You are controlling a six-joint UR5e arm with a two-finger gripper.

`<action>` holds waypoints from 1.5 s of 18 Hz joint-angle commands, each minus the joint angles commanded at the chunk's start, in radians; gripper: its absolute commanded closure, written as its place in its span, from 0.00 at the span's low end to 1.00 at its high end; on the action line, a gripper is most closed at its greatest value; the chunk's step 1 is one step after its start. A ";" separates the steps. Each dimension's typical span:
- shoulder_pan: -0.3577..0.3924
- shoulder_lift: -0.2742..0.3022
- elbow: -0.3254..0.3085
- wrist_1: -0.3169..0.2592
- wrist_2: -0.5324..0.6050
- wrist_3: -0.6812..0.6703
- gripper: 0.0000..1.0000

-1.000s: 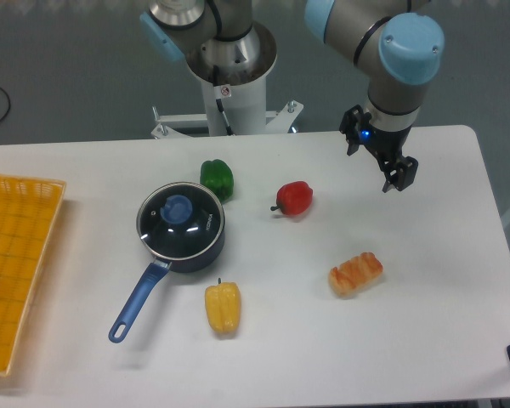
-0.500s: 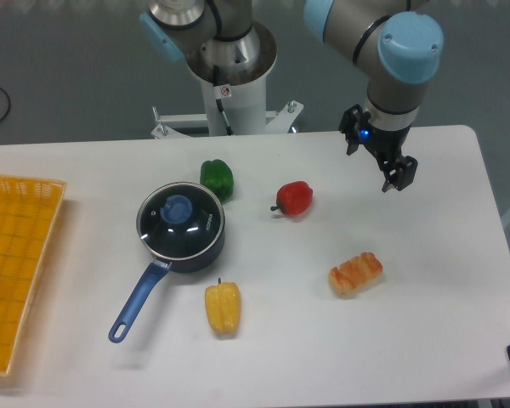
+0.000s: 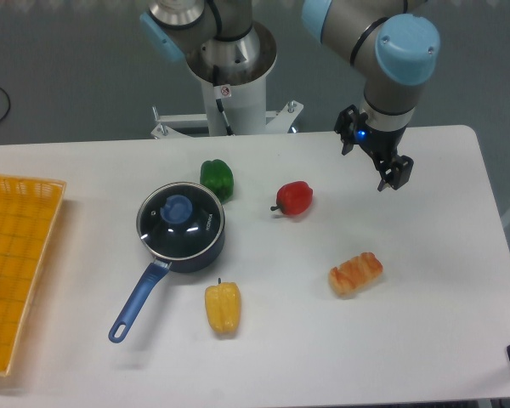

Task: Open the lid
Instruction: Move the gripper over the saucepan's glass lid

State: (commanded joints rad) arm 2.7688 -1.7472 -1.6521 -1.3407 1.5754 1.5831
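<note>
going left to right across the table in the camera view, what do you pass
woven yellow tray → dark blue long-handled saucepan under its round glass lid → red bell pepper → striped orange bread roll → black two-finger gripper

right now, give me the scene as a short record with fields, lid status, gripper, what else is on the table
lid: seated on the dark blue saucepan, blue knob up, untouched
gripper: hangs over the right rear of the table, far from the lid, holds nothing; open
near the pan: green pepper behind, yellow pepper in front
further right: red pepper, bread roll
left edge: yellow tray
</note>
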 joint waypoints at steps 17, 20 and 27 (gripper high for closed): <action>-0.080 0.002 0.008 0.008 -0.080 -0.423 0.00; -0.100 0.002 0.015 0.017 -0.112 -0.490 0.00; -0.207 -0.008 0.015 0.043 -0.115 -0.701 0.00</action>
State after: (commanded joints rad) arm 2.5620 -1.7549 -1.6368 -1.2978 1.4603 0.8823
